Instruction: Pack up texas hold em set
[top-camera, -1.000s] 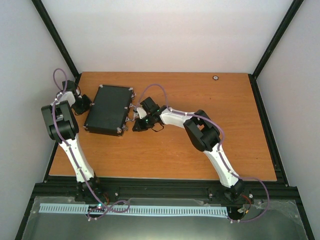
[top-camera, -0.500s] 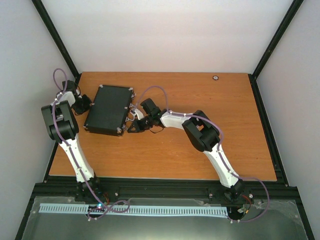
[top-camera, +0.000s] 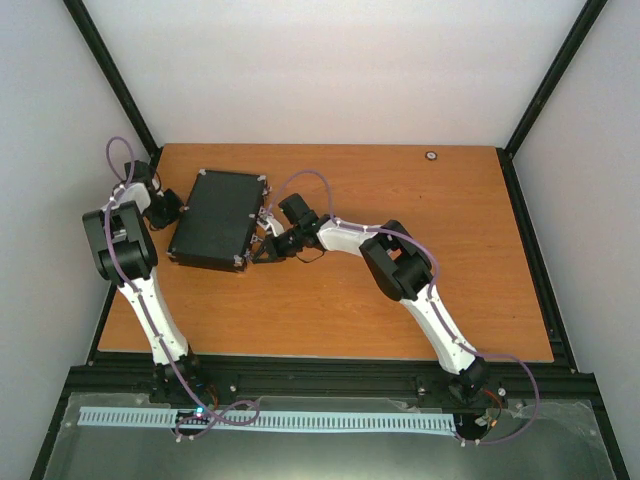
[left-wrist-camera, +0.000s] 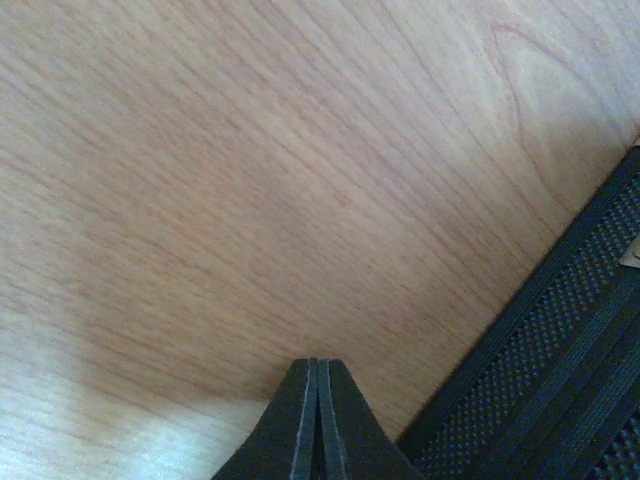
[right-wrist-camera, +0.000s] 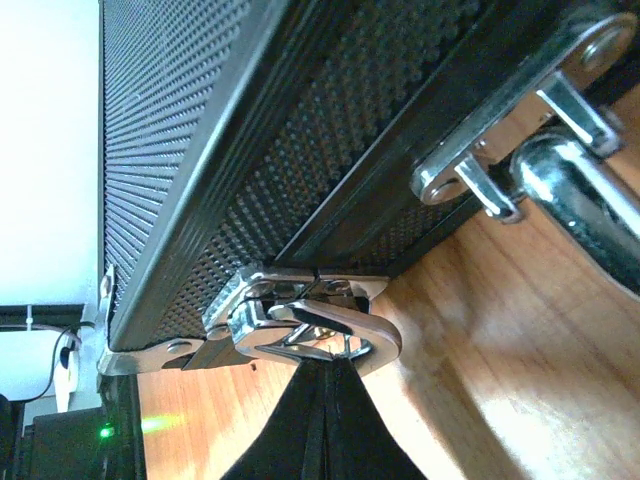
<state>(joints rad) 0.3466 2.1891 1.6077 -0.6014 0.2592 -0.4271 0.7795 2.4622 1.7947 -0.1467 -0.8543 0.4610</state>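
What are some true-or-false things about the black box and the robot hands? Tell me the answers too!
1. The black case lies shut on the table. True.
2. The right gripper is open wide. False: its fingers are pressed together, right by a silver latch on the case.
3. The left gripper holds a poker chip. False: it is shut on nothing, over bare wood beside the case.
4. The case's silver handle shows in the right wrist view. True.
5. The case sits between the two grippers. True.
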